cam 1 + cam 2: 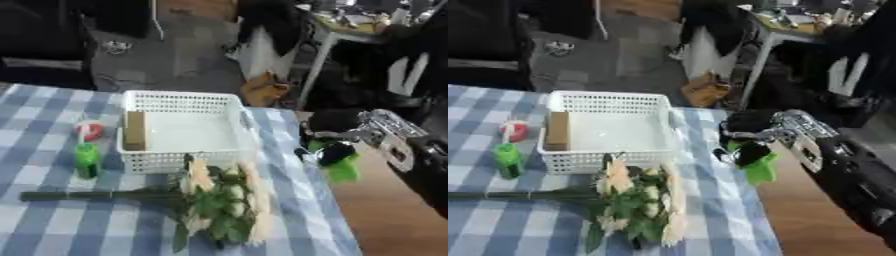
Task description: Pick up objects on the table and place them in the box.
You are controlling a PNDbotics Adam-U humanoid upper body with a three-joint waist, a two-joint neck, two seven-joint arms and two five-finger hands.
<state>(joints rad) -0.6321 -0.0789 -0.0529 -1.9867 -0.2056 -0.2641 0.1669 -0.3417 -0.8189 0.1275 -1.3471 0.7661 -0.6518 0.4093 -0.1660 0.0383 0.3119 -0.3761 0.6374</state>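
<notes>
Right hand (750,137) at the tablecloth's (52,220) right edge, fingers curled round a bright green object (759,170), clear of the white perforated plastic basket (179,131); we see a tan block (135,131) in it, flower bouquet (214,200) in front, green bottle (86,160) left

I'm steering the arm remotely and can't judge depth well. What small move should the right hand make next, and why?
Probably carry it left, toward the white basket. The right hand is curled round a green object and hangs past the tablecloth's right edge, beside the basket rather than over it, so letting go now would likely miss.
</notes>
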